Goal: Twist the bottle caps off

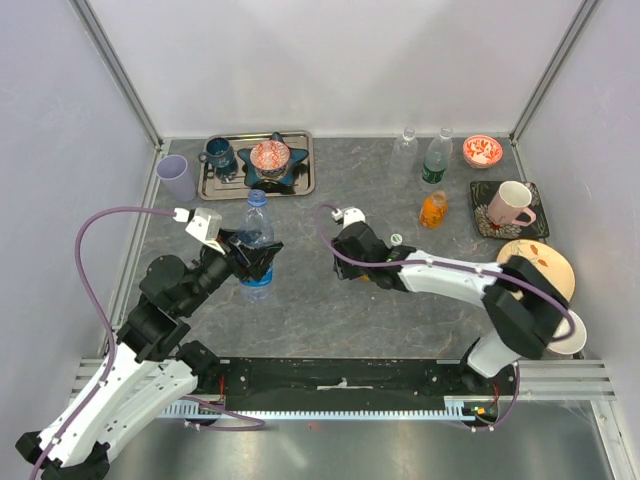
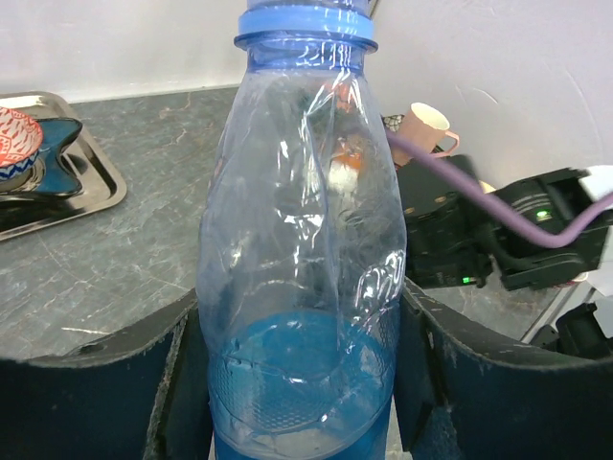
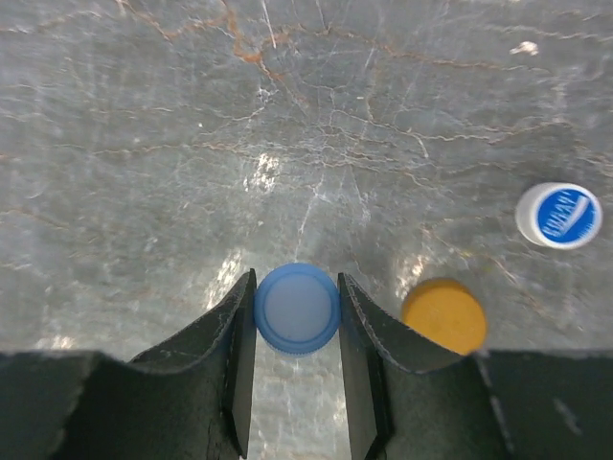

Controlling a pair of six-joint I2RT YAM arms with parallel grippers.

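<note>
My left gripper is shut on the lower body of a clear blue-tinted bottle that is held upright in the air over the table's middle left. The bottle fills the left wrist view between both fingers, its blue neck ring at the top. My right gripper is shut on a blue bottle cap, held just above the grey tabletop. An orange cap lies to its right, and a white cap with a blue top lies farther right. From above, the right gripper sits mid-table beside the white cap.
Three more bottles stand at the back right: a clear one, a green-labelled one and a small orange one. A steel tray with a mug and a star dish is at the back left, beside a lilac cup. A pink mug and a wooden plate are on the right.
</note>
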